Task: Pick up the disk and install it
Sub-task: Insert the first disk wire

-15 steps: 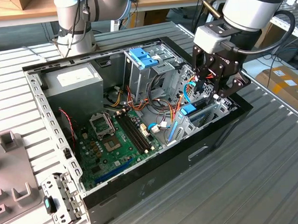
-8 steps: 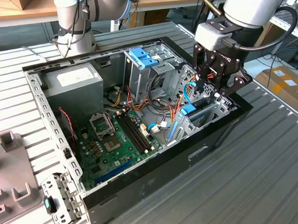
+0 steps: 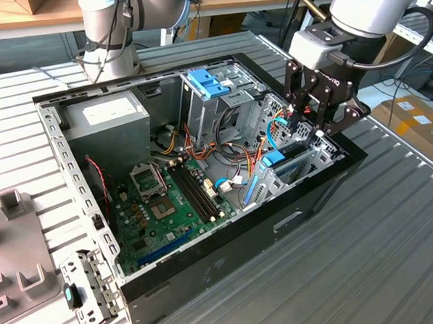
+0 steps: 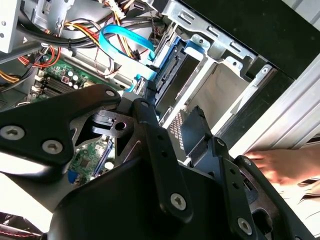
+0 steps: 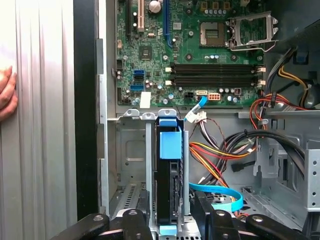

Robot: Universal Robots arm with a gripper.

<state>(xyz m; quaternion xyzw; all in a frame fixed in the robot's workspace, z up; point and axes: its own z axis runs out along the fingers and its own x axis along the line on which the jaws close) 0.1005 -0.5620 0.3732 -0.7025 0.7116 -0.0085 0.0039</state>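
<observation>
- Light-blue-framed disk (image 5: 169,150) stands on edge straight ahead of the pincer (image 5: 170,222), centred on it, in the first wrist view.
- Its long axis runs away from the pincer, into the metal drive bay (image 5: 127,160).
- The pincer does not clamp the disk.
- Beyond the bay lies the green motherboard (image 5: 200,50).

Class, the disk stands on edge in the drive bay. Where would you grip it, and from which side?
Pinch the disk across its thin exposed edge by the light-blue carrier, coming through the open side of the case: bay walls cover its broad faces.
</observation>
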